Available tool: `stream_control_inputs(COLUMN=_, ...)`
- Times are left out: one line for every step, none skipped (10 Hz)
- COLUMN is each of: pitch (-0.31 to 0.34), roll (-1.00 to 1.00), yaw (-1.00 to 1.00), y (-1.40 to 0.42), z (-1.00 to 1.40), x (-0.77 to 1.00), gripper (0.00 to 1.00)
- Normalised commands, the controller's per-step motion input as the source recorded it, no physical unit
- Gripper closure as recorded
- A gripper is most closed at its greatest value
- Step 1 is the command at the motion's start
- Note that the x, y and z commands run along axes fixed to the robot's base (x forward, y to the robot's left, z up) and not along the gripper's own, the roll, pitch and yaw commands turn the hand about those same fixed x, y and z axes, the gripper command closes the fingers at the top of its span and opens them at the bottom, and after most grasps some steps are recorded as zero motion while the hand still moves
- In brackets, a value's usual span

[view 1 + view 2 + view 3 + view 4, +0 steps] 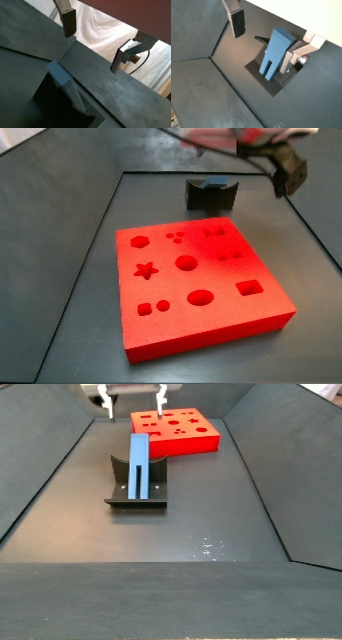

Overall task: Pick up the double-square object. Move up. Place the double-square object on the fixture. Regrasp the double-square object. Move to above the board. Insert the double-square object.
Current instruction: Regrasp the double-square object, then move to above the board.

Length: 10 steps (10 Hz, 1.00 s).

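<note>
The double-square object (pixel 139 466) is a slim blue-grey bar with a slot at its lower end. It leans upright on the fixture (pixel 138 496), a dark bracket on a base plate. My gripper (pixel 130 402) hangs open above and beyond it, toward the board (pixel 178 432). Nothing sits between the fingers. In both wrist views the bar (pixel 278 50) (pixel 65 80) rises from the fixture (pixel 271 82) below the open gripper (pixel 262 52) (pixel 92 52), apart from both pads. In a side view the gripper (pixel 281 166) is blurred, behind the fixture (pixel 210 195).
The red board (pixel 201 278) with its shaped recesses lies on the dark floor just past the fixture. Sloping dark walls (pixel 54 464) enclose the work floor on both sides. White cloth (pixel 100 27) shows beyond the floor's edge.
</note>
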Motion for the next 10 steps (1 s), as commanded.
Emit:
stream_control_inputs(pitch=-0.049, roll=0.06, yaw=-0.01, y=0.01, z=-1.0, x=0.08, gripper=0.0)
stream_control_inputs(pitch=-0.04, roll=0.06, yaw=-0.01, y=0.01, z=-1.0, x=0.09, gripper=0.0)
stream_control_inputs(pitch=-0.02, roll=0.06, yaw=-0.01, y=0.0, z=-0.92, x=0.1, gripper=0.0)
stream_control_inputs(pitch=-0.007, roll=0.06, yaw=0.0, y=0.0, z=-0.77, x=0.1, gripper=0.0)
stream_control_inputs(pitch=0.011, roll=0.07, yaw=0.01, y=-0.01, z=-0.57, x=0.09, gripper=0.0)
stream_control_inputs(pitch=0.015, roll=0.07, yaw=0.01, y=-0.01, z=-0.47, x=0.09, gripper=0.0)
stream_control_inputs(pitch=0.018, roll=0.07, yaw=0.03, y=-0.01, z=-0.29, x=0.08, gripper=0.0)
stream_control_inputs(pitch=0.0, roll=0.0, yaw=0.0, y=0.0, z=0.0, x=0.0, gripper=1.0)
stream_control_inputs(pitch=-0.285, roll=0.28, yaw=-0.1, y=0.22, z=1.0, x=-0.05, gripper=1.0)
stream_control_inputs(pitch=-0.289, roll=0.26, yaw=-0.1, y=0.22, z=1.0, x=-0.05, gripper=1.0)
